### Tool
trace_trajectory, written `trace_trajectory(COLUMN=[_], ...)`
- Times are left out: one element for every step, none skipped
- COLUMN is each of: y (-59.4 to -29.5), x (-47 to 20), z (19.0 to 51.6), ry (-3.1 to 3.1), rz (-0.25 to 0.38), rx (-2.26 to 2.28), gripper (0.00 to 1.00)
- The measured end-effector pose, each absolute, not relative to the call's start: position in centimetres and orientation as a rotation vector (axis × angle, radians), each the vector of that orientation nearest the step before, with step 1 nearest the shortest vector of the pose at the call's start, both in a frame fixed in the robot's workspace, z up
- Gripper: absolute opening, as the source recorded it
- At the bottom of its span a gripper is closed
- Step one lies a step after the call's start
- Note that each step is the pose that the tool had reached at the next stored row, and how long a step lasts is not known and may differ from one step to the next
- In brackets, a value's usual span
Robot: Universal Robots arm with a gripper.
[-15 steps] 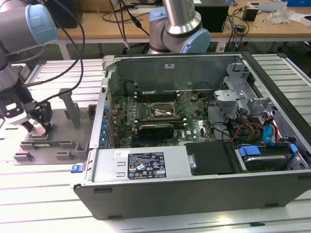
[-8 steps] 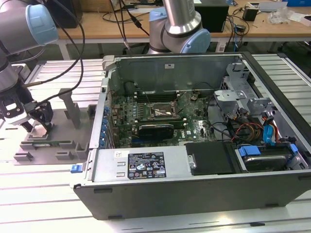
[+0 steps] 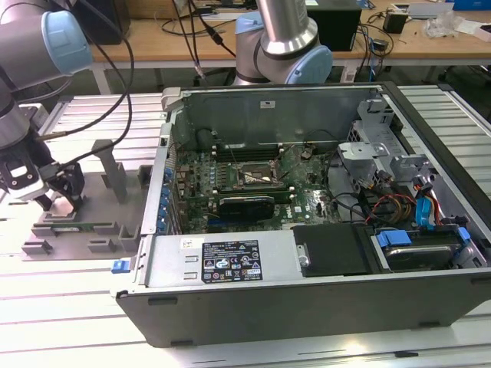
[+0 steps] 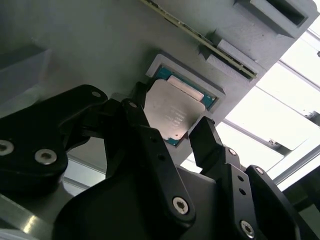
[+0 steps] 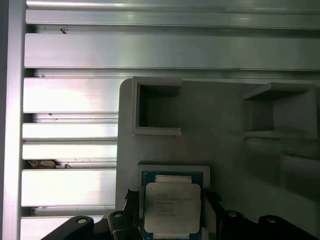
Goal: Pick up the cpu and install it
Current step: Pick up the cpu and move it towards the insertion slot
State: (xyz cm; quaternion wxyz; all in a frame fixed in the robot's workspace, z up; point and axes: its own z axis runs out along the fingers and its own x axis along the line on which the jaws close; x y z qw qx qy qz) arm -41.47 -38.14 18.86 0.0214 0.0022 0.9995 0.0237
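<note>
The cpu (image 4: 172, 112) (image 5: 172, 206), a flat square chip with a shiny silver top and a thin green rim, lies at a square pocket of the grey parts holder (image 3: 92, 230) on the exterior view's left. My gripper (image 3: 57, 201) (image 4: 170, 119) (image 5: 172, 201) hangs right over it. In both wrist views one black finger (image 4: 205, 137) is by one edge of the chip and the other finger (image 4: 132, 112) by the opposite edge, and the gripper is open above the cpu. The motherboard's metal-framed socket (image 3: 257, 178) sits inside the open computer case (image 3: 230, 264), with nothing in it that I can see.
The holder carries raised grey posts (image 3: 115, 172) and hollow pockets (image 5: 159, 106), and a long thin memory stick (image 4: 197, 35) lies in a slot beside the cpu pocket. A second robot arm (image 3: 284, 38) stands behind the case. Ribbed metal tabletop (image 5: 70, 95) surrounds the holder.
</note>
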Motion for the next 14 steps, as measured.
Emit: trace_trajectory(y=[-38.14,-38.15,-38.15,-38.15,-38.15,-38.15,-38.15,-38.15,-38.15,-38.15,-38.15,-38.15,-38.15,-38.14], x=[-41.47,-41.47,-41.47,-41.46,-41.46,-41.46,-41.46,-41.46,-41.46,-41.46,-41.46,-41.46,-41.46,-41.46], z=[18.79,18.74,18.74,18.73,18.72,18.72,18.72,18.71,18.72,18.71,18.7,18.7,18.7,18.78], ry=[3.098,3.098,3.098,3.098,3.098,3.098,3.098,3.098,3.098,3.098,3.098,3.098,3.098,3.097], rz=[0.073,0.073,0.073,0.073,0.073,0.073,0.073,0.074,0.073,0.073,0.073,0.073,0.073,0.074], rx=[0.007,0.007,0.007,0.007,0.007,0.007,0.007,0.007,0.007,0.007,0.007,0.007,0.007,0.007], gripper=[0.62,0.62,0.62,0.62,0.62,0.62,0.62,0.62,0.6,0.55,0.55,0.55,0.55,0.55])
